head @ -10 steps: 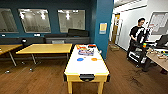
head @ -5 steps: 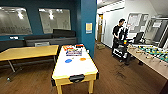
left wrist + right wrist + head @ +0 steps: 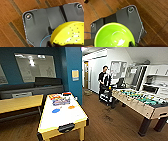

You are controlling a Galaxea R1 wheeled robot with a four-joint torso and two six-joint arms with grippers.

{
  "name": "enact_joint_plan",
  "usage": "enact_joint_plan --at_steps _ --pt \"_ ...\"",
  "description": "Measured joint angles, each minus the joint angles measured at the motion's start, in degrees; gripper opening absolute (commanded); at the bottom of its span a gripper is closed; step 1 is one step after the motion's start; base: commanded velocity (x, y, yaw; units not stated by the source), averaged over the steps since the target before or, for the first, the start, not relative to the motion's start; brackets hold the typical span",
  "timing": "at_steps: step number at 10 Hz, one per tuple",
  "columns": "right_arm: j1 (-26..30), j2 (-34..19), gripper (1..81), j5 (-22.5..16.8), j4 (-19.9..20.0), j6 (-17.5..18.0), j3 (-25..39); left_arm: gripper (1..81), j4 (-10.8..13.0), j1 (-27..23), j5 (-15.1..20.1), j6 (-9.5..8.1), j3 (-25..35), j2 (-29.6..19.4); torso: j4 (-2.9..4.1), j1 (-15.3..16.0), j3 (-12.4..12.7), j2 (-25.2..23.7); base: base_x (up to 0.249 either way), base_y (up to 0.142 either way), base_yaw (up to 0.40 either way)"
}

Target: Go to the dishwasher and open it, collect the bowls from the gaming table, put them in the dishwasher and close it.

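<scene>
The gaming table (image 3: 65, 117), long with a plain white top and yellow frame, stands low and left of centre in the head view. A flat blue disc (image 3: 56, 110) and a flat orange disc (image 3: 71, 107) rest on it. In the left wrist view my left gripper (image 3: 50, 43) is shut on the rim of a yellow bowl (image 3: 70, 33), carried above the wood floor. My right gripper (image 3: 132, 44) is shut on the rim of a light green bowl (image 3: 115, 36) in the right wrist view. The dishwasher is out of view.
A colourful box (image 3: 60, 100) lies at the gaming table's far end. A yellow-wood table (image 3: 20, 103) stands to the left and a table-football table (image 3: 140, 100) to the right. A person (image 3: 104, 82) stands by a cart beyond it. White kitchen cabinets (image 3: 157, 70) are at far right.
The whole head picture has shifted left, so the camera has turned right. The table-football table and the kitchen corner have come into view. Both bowls stay held.
</scene>
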Motion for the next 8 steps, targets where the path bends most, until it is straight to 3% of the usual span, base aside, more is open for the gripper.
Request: enact_joint_plan --at_steps 2,8 --pt "-0.3 0.2 1.0 0.0 0.0 0.0 0.0 1.0 0.0 0.1 -0.1 0.0 0.0 0.0 0.0 0.0 0.0 0.0 0.0 0.0 -0.396" --pt "-0.6 1.2 1.0 0.1 -0.1 0.0 -0.4 1.0 0.1 1.1 -0.5 0.0 0.0 0.0 -0.02 0.0 0.0 0.0 0.0 -0.3 0.0"
